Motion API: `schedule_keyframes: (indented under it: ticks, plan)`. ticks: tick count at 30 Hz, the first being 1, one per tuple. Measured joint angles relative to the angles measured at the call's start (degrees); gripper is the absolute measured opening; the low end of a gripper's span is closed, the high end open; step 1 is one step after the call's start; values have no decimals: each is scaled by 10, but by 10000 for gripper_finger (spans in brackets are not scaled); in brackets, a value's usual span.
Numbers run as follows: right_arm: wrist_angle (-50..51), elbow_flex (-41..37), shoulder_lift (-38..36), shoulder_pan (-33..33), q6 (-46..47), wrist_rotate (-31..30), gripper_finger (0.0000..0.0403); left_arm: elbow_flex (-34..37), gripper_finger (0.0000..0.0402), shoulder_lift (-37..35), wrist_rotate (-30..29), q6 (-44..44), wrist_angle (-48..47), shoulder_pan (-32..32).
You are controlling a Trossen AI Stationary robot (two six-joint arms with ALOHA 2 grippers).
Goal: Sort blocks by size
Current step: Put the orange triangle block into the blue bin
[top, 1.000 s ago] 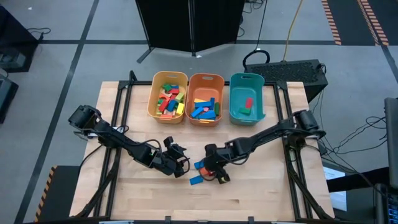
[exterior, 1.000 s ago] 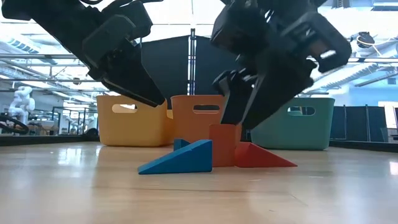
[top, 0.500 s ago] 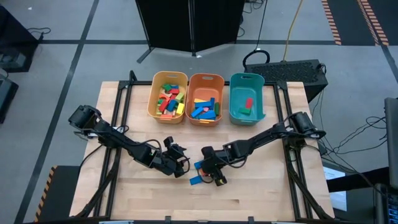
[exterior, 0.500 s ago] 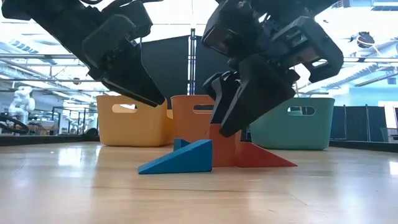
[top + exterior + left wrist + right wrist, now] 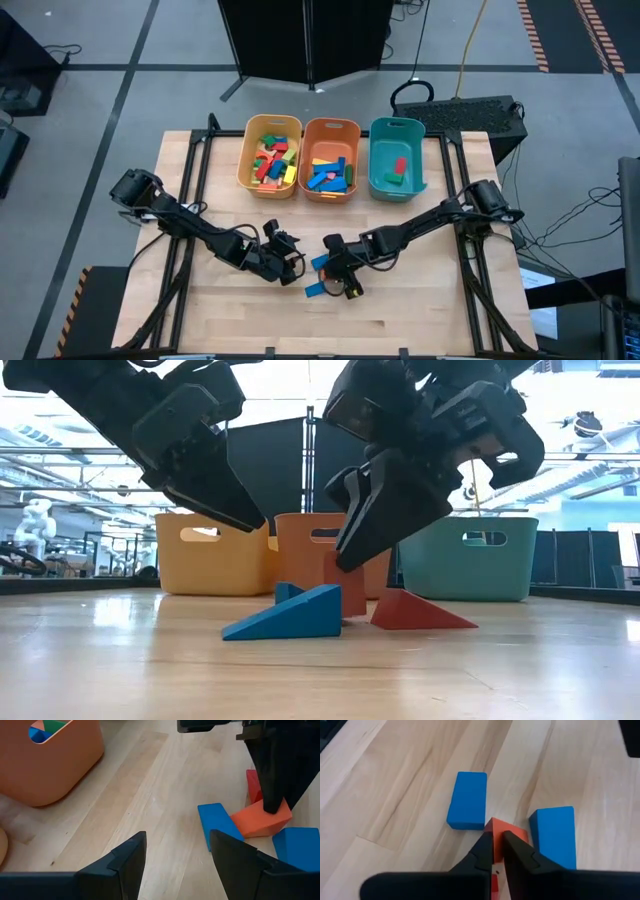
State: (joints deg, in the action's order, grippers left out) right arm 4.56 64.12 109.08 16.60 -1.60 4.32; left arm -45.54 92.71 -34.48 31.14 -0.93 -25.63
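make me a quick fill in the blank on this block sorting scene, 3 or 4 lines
1. The right pincer is shut on an ___ block.
2. The left pincer hangs open over the bare ___ table.
3. The bin nearest the right arm is ___ in colour.
4. The wedge lying nearest the low camera is ___.

Missing words: orange; wooden; teal; blue

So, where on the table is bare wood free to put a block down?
The near strip of the table, in front of both arms, is bare. So are the wood left of the yellow bin and right of the teal bin. It is crowded at the centre, where the right gripper pinches an orange block among blue blocks.
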Motion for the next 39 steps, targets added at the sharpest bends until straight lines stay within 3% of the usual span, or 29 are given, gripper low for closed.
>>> schedule_keyframes:
  ticks: [10, 23, 27, 39]
  plan:
    - [81, -2, -46, 0, 8, -1, 13, 0, 219, 0, 0, 0, 0, 0]
    - [262, -2, -241, -16, 14, -131, 13, 0, 219, 0, 0, 0, 0, 0]
    - [311, -2, -300, -43, 14, -165, 13, 0, 219, 0, 0, 0, 0, 0]
    - [391, -2, -413, -203, 3, -166, 13, 0, 219, 0, 0, 0, 0, 0]
